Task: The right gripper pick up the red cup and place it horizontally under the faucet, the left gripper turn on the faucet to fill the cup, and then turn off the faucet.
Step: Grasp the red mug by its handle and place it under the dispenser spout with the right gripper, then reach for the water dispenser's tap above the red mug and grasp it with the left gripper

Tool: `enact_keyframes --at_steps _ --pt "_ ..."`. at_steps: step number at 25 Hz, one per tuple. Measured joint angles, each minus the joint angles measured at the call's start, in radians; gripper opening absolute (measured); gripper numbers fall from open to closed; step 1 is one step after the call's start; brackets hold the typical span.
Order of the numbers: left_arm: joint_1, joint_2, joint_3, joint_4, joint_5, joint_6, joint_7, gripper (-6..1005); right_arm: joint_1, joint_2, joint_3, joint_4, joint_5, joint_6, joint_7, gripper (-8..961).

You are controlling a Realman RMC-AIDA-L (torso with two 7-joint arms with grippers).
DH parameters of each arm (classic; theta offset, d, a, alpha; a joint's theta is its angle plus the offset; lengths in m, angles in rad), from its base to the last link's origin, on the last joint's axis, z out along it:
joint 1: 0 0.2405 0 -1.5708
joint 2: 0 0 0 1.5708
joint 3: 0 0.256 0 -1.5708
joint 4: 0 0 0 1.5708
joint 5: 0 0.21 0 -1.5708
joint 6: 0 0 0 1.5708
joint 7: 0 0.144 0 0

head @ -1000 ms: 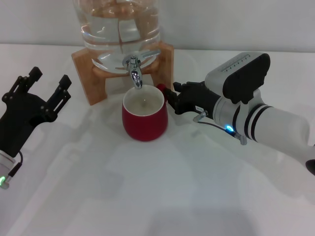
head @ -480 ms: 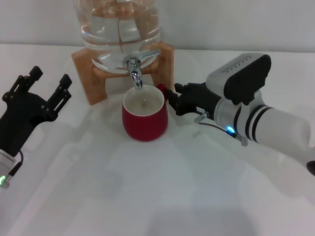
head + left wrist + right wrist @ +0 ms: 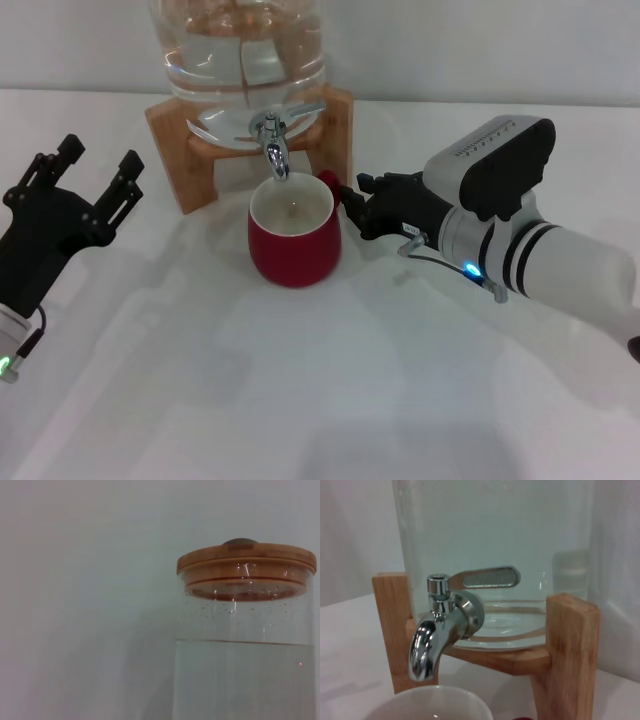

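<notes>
Right pincer (image 3: pixel 350 200) sits centre-right of the head view, black fingers pointing left at the handle side of the red cup (image 3: pixel 293 240) — tips right at the handle, but whether they're clamped on it or just beside it, cannot tell. Behind it the ribbed grey housing, then the black-banded white arm running off toward the lower right edge, nearly level over the surface (image 3: pixel 330 400), with a blue light on its underside.

Red cup stands upright in the centre of the frame, cream inside showing, rim directly under the spout of the faucet (image 3: pixel 272 143). In the right wrist view the chrome faucet (image 3: pixel 440 625) fills the middle, lever lying sideways to the right, cup rim (image 3: pixel 432 702) just below the spout at the bottom edge.

Left pincer (image 3: pixel 95 175) is at the left edge of the head view, released — both fingers spread, pointing up and away, well apart from the faucet; arm drops to the lower left corner, green light lit.

Glass jar (image 3: pixel 245 670) on wooden stand (image 3: pixel 180 150), upper centre; wooden lid (image 3: pixel 246 562) on.
</notes>
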Motion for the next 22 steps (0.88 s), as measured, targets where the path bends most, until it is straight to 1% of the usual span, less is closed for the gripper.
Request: enact_keyframes --at_steps 11,12,15,18,22 --pt "0.001 0.004 -0.007 -0.001 -0.001 0.007 0.000 757 -0.036 -0.013 0.002 -0.001 -0.001 -0.037 -0.001 267" --pt "0.001 0.004 -0.007 -0.001 -0.001 0.007 0.000 757 -0.060 -0.018 0.009 -0.002 -0.003 -0.064 -0.009 267" --pt "0.004 0.005 -0.008 -0.001 -0.007 0.008 0.007 756 -0.091 -0.021 0.036 0.001 -0.004 -0.081 -0.041 267" --pt "0.009 0.004 -0.008 -0.003 -0.019 0.008 0.012 756 -0.167 -0.024 0.109 0.015 -0.005 -0.121 -0.122 268" --pt "0.011 0.004 -0.008 -0.012 -0.030 0.008 0.012 756 -0.253 -0.024 0.173 0.020 -0.006 -0.201 -0.184 268"
